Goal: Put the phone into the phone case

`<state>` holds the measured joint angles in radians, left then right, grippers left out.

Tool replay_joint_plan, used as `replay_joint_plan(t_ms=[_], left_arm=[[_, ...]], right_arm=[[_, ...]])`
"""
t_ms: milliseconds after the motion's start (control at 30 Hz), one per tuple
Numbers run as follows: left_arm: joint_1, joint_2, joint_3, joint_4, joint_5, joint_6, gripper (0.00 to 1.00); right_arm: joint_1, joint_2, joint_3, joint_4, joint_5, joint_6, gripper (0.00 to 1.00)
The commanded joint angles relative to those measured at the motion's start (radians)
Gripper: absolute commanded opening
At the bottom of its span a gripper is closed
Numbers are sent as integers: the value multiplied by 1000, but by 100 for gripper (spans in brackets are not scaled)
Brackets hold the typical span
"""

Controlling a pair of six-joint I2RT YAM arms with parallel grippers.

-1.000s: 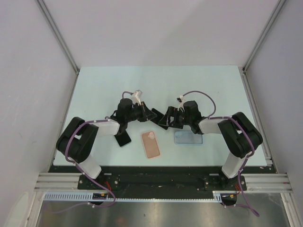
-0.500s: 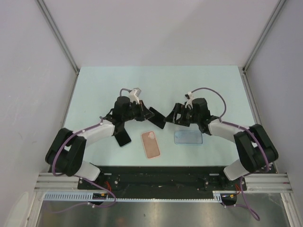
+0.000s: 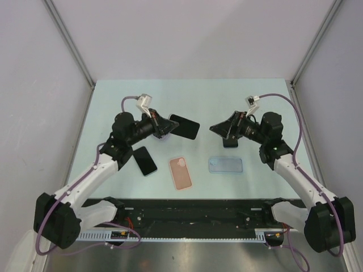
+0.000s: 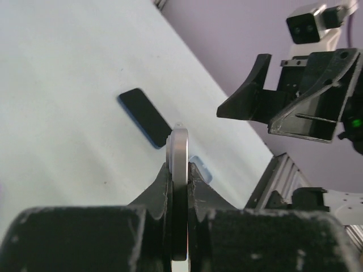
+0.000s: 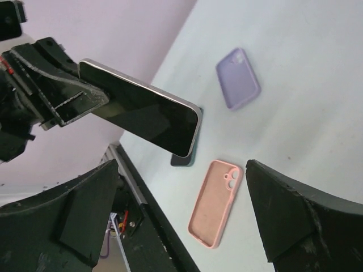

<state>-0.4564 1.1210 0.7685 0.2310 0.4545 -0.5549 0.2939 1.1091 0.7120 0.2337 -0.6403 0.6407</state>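
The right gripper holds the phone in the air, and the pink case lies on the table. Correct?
No: the left gripper holds the phone in the air, as the top external view shows. The pink case lies on the table.

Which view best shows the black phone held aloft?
The right wrist view: the black, silver-rimmed phone shows its flat face. The left wrist view gives only its edge in the left claw; the top view, a dark rectangle.

Pale mint table [image 3: 187, 96] under the left gripper [image 3: 166, 126] and right gripper [image 3: 221, 135], plain whitish walls [image 3: 187, 34] boxing both in, metal posts [image 3: 68, 42] beyond each, pretty flat light.
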Motion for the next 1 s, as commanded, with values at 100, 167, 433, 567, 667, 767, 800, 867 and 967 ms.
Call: replay_joint_plan(t_ms=[100, 167, 433, 567, 667, 767, 800, 867, 967], left_arm=[[13, -161, 58, 112, 130, -118, 0], [13, -182, 58, 178, 188, -166, 0], [13, -197, 22, 436, 283, -375, 0], [13, -193, 6, 481, 289, -410, 0], [12, -187, -3, 501, 289, -430, 0], [10, -184, -21, 525, 280, -444, 0], [10, -181, -26, 530, 277, -450, 0], [10, -179, -35, 542, 273, -456, 0], [5, -164, -40, 557, 285, -467, 0]], right_arm=[[-7, -97, -51, 300, -216, 170, 99], [1, -107, -63, 403, -239, 209, 99], [99, -132, -63, 544, -236, 261, 98], [131, -123, -63, 593, -223, 296, 95], [146, -106, -63, 653, -223, 338, 90], [157, -95, -63, 693, -223, 364, 87], [160, -95, -62, 700, -222, 367, 86], [166, -100, -63, 704, -214, 370, 82], [191, -106, -63, 696, -188, 358, 73]])
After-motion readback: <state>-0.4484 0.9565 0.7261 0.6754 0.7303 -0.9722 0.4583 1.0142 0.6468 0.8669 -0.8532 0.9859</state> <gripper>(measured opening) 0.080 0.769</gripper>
